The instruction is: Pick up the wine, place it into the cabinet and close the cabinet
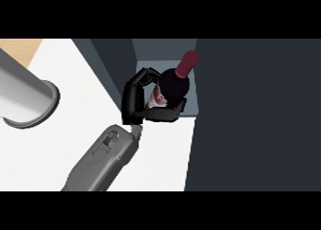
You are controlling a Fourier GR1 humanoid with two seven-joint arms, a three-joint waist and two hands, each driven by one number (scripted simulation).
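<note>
Left robot hand (137,101), black, curled round the wine bottle (172,85); fingers wrap the bottle's left side, thumb crosses beneath it near the base. Grasping the bottle, then, with nothing else in the hand. Grey forearm (103,157) runs from the view's lower edge up and to the right, ending at the wrist just below the bottle.

Wine bottle: dark glass body, dark red capsule on the neck (188,60), a pale label with red marks showing between the fingers. It stands tilted, neck pointing toward the upper right. It is held at the cabinet opening (153,49), its neck reaching into the grey-blue interior.

Cabinet door (262,117): a large dark panel filling the right side of the view, its left edge just beside the bottle and the thumb.

Bench (50,152): white top, spreading left and below the hand.

Left of the hand, well apart: a grey cylinder (20,87) with a flanged rim. Cannot tell what it is. No right robot hand shows
</note>
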